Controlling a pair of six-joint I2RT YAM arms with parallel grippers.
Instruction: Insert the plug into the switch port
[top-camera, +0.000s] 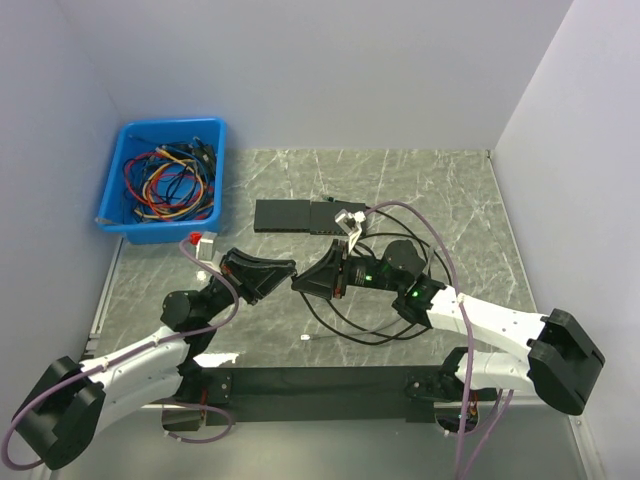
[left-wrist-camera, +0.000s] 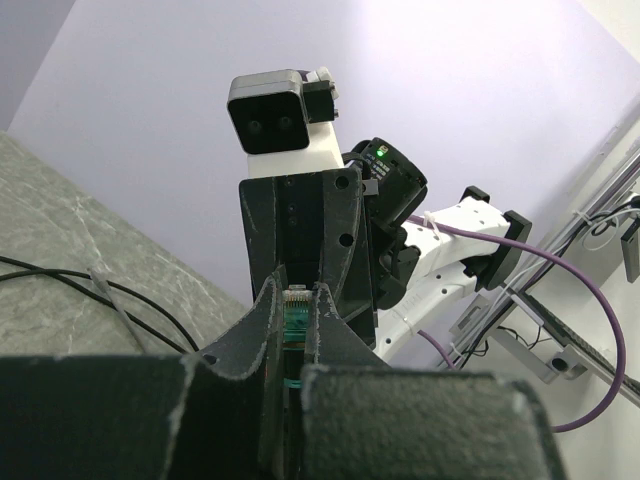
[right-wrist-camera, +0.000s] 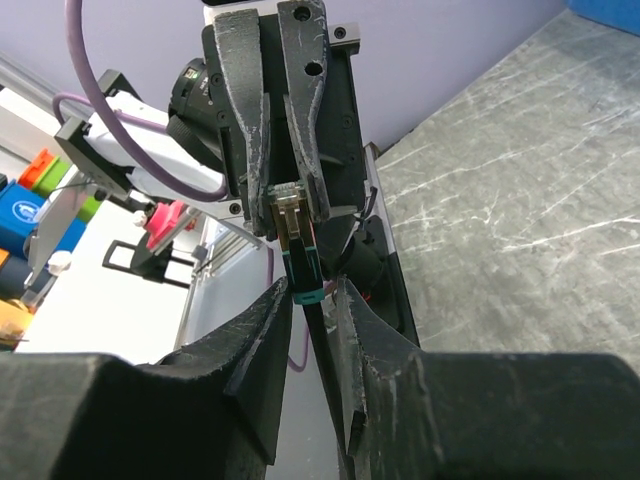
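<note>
The plug (left-wrist-camera: 293, 318), a clear connector with a teal boot (right-wrist-camera: 305, 275), is pinched between my left gripper's (left-wrist-camera: 293, 295) fingers (right-wrist-camera: 248, 120), which are shut on it. My right gripper (right-wrist-camera: 312, 295) faces the left one tip to tip. Its jaws stand apart around the boot and the black cable (right-wrist-camera: 325, 350). From above, the two grippers meet over the middle of the table, left gripper (top-camera: 288, 270) and right gripper (top-camera: 300, 284). The switch (top-camera: 300, 215) is a flat black box lying farther back. I cannot make out its port.
A blue bin (top-camera: 165, 180) of coloured cables stands at the back left. The small red and white part (top-camera: 203, 242) beside it is my left wrist camera. The black cable loops (top-camera: 360, 335) on the marble table under my right arm. A black strip (top-camera: 320, 385) runs along the near edge.
</note>
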